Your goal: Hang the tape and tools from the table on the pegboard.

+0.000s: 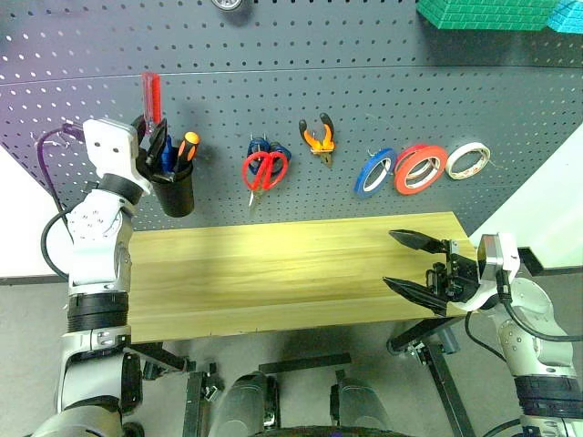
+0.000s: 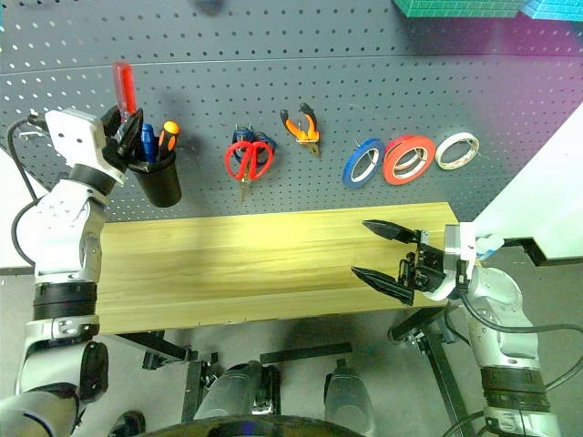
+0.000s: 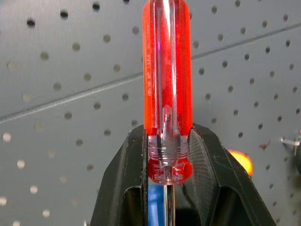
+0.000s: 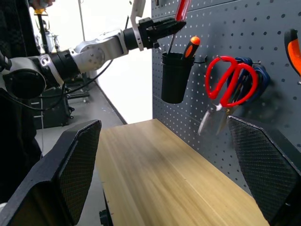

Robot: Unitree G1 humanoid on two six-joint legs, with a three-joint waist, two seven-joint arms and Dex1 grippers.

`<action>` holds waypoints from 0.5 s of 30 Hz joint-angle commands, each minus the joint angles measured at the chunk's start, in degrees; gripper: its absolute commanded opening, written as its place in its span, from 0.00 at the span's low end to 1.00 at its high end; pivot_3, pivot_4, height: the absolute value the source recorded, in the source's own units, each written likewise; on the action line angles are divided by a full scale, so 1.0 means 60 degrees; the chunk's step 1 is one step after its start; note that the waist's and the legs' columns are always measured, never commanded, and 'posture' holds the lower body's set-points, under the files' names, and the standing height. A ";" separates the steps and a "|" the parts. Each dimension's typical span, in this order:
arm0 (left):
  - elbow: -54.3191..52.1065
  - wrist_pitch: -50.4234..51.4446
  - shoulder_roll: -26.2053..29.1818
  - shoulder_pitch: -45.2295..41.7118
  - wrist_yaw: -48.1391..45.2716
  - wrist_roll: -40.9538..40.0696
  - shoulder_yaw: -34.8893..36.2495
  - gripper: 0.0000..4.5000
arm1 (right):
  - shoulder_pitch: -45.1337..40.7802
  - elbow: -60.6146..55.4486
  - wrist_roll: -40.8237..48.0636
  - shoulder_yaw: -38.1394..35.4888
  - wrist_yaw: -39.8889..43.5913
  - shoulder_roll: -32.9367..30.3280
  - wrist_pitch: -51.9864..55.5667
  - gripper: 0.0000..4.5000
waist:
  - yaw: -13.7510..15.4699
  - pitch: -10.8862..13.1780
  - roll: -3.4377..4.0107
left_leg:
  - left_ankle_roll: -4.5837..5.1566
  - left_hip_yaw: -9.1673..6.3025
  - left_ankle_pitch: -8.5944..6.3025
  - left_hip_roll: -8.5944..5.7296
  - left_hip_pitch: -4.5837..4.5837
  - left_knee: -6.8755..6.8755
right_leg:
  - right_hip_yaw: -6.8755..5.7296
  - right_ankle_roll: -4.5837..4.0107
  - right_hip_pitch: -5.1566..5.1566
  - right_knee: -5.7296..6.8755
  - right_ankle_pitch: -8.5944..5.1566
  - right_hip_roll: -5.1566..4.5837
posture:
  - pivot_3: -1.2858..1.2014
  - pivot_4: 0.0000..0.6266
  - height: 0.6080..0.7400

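Observation:
My left gripper [image 1: 153, 141] is shut on a red-handled screwdriver [image 3: 167, 70], which stands upright against the dark grey pegboard [image 1: 273, 73]. Its handle [image 1: 151, 96] rises above the fingers and its shaft points down at the mouth of a black cup [image 1: 173, 189]. Red-handled scissors [image 1: 265, 169], orange-and-black pliers [image 1: 318, 138] and the bright red tape [image 1: 420, 169] hang on the board's hooks. My right gripper [image 1: 392, 259] stands open over the right end of the wooden table [image 1: 273, 273], with nothing between its fingers.
The cup holds an orange-handled screwdriver [image 1: 187, 146] and a blue one [image 1: 167, 155]. Blue scissors hang behind the red pair. A blue roll [image 1: 373, 172] and a whitish roll [image 1: 468, 161] flank the red tape. Green boxes [image 1: 483, 14] sit above the board's right end.

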 commanded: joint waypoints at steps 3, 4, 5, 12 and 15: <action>-0.0164 -0.0184 -0.0017 0.0070 0.0161 -0.0077 0.0234 0.19 | -0.0263 -0.0393 0.1141 -0.0680 -0.0246 0.0140 0.0715 1.00 | 0.0002 0.0000 0.0000 | 0.0016 0.0000 -0.0010 0.0000 0.0000 0.0000 | 0.0001 -0.0001 0.0000 -0.0002 0.0000 -0.0006 | 0.47 0.11 1.00; -0.0176 -0.0188 -0.0015 0.0095 0.0151 -0.0061 0.0215 0.19 | -0.0267 -0.0476 0.1200 -0.0716 -0.0301 0.0205 0.0725 1.00 | 0.0003 0.0000 0.0000 | 0.0017 0.0000 -0.0011 0.0000 0.0000 0.0000 | 0.0001 -0.0001 0.0000 -0.0002 0.0000 -0.0008 | 0.47 0.11 1.00; -0.0185 -0.0189 -0.0019 0.0110 0.0157 -0.0056 0.0208 0.19 | -0.0249 -0.0553 0.1228 -0.0720 -0.0336 0.0236 0.0760 1.00 | 0.0002 0.0000 0.0000 | 0.0017 -0.0001 -0.0012 0.0000 0.0000 0.0000 | 0.0002 -0.0001 0.0000 -0.0002 0.0000 -0.0008 | 0.47 0.11 1.00; -0.0073 -0.0126 -0.0078 0.0081 0.0253 0.0019 0.0131 0.19 | -0.0190 -0.0945 0.1401 -0.0816 -0.0560 0.0517 0.0826 1.00 | -0.0002 -0.0001 0.0000 | 0.0018 0.0002 -0.0013 0.0000 -0.0001 -0.0007 | 0.0004 -0.0001 -0.0006 -0.0003 0.0000 -0.0007 | 0.47 0.10 1.00; 0.0040 0.0058 -0.0164 0.0068 0.0383 -0.0088 0.0217 0.19 | -0.0131 -0.1070 0.1463 -0.0832 -0.0673 0.0597 0.0847 1.00 | -0.0001 -0.0001 0.0000 | 0.0018 0.0002 -0.0013 0.0000 -0.0001 -0.0007 | 0.0004 -0.0001 -0.0007 -0.0003 0.0000 -0.0007 | 0.47 0.10 1.00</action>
